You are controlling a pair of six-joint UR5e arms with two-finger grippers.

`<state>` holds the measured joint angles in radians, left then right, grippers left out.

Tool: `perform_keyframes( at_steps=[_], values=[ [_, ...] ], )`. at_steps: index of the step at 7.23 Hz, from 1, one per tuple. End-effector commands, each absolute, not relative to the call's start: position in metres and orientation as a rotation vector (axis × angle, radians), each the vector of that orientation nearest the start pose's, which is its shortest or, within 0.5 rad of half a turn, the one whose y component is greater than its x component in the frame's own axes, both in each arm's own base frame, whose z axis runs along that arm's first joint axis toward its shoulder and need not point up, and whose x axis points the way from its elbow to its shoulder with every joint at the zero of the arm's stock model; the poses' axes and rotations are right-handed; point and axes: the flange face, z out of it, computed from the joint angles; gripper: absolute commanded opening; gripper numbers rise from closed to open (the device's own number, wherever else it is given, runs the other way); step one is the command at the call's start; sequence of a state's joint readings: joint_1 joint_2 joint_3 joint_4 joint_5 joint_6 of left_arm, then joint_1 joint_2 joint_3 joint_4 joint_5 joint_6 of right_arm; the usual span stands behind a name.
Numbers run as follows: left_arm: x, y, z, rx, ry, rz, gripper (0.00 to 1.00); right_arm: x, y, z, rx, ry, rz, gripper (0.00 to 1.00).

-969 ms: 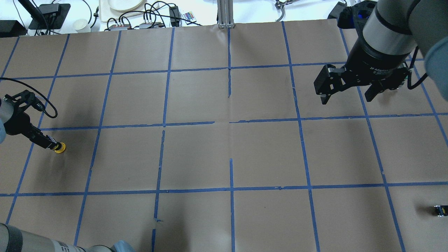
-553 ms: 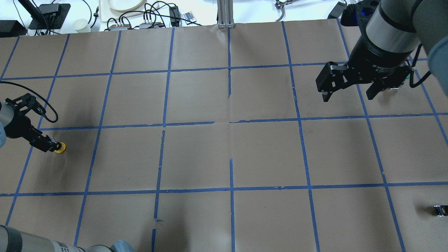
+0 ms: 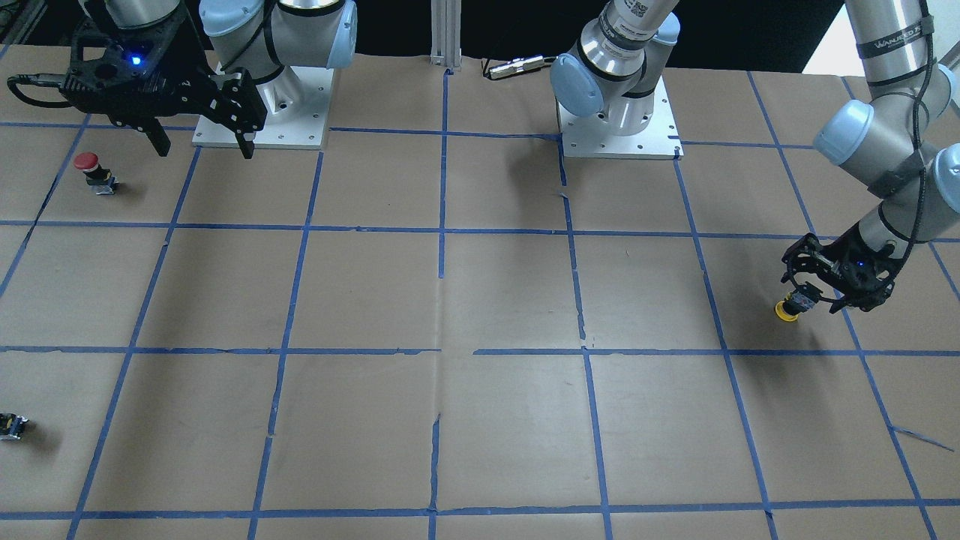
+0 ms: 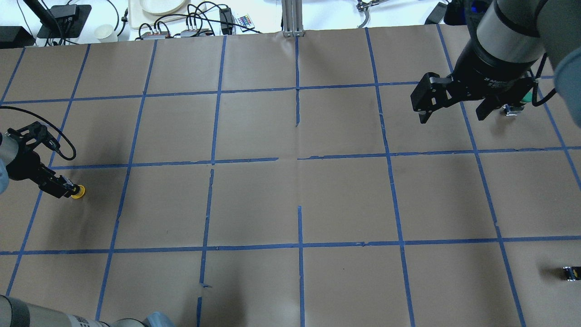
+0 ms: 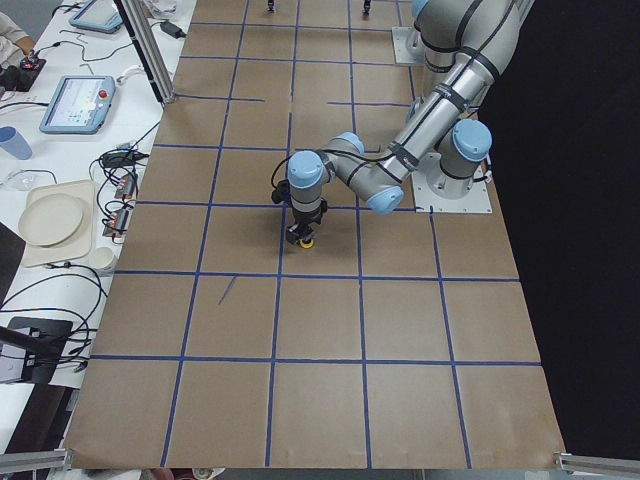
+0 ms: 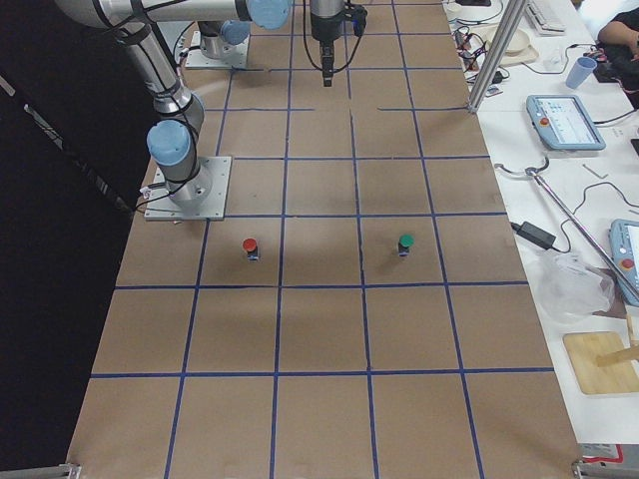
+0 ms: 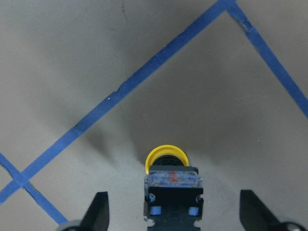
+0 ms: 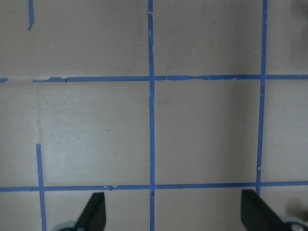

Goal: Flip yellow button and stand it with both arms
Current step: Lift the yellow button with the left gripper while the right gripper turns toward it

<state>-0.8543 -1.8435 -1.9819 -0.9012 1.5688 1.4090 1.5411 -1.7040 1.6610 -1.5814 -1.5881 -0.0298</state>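
The yellow button (image 4: pixel 78 192) is on the paper at the table's left side, its yellow cap (image 7: pixel 166 155) pointing away from the gripper and its black-and-grey block towards it. It also shows in the front view (image 3: pixel 786 310) and the left view (image 5: pixel 308 241). My left gripper (image 4: pixel 63 188) is low over it. In the left wrist view its fingers (image 7: pixel 99 211) stand wide apart on either side of the block without touching it. My right gripper (image 4: pixel 452 118) hangs open and empty above the far right of the table, also seen in the front view (image 3: pixel 204 150).
A red-capped button (image 3: pixel 88 165) stands near the right arm's base. A green-capped button (image 6: pixel 405 242) stands farther out, partly behind the right gripper in the overhead view. The red-capped button's black-grey block (image 4: pixel 570 272) lies at the near right edge. Cables and dishes sit beyond the far edge.
My right gripper has moved towards the table's far edge, still open. My left gripper has hardly moved. The yellow button has stayed in place.
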Motion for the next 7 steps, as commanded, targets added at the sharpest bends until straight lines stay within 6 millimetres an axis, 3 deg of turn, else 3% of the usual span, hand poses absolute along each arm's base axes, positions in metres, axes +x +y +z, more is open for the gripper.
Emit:
perform_keyframes(
  at_steps=[1, 3, 6, 7],
  values=[
    [0.2378, -0.4778, 0.2237, 1.056, 2.972, 0.005, 0.76, 0.1178, -0.4468, 0.5102, 0.011, 3.160, -0.101, 1.00],
    [0.2333, -0.4801, 0.2237, 1.085, 2.962, 0.003, 0.69, 0.1179, -0.4456, 0.5076, 0.011, 3.160, -0.089, 1.00],
    [0.2329, -0.4796, 0.2275, 1.088, 2.955, -0.002, 0.24, 0.1179, -0.4426, 0.5061, 0.010, 3.160, -0.082, 1.00],
    [0.2318, -0.4793, 0.2311, 1.089, 2.950, -0.003, 0.19, 0.1180, -0.4423, 0.5052, 0.010, 3.160, -0.077, 1.00]
  ],
)
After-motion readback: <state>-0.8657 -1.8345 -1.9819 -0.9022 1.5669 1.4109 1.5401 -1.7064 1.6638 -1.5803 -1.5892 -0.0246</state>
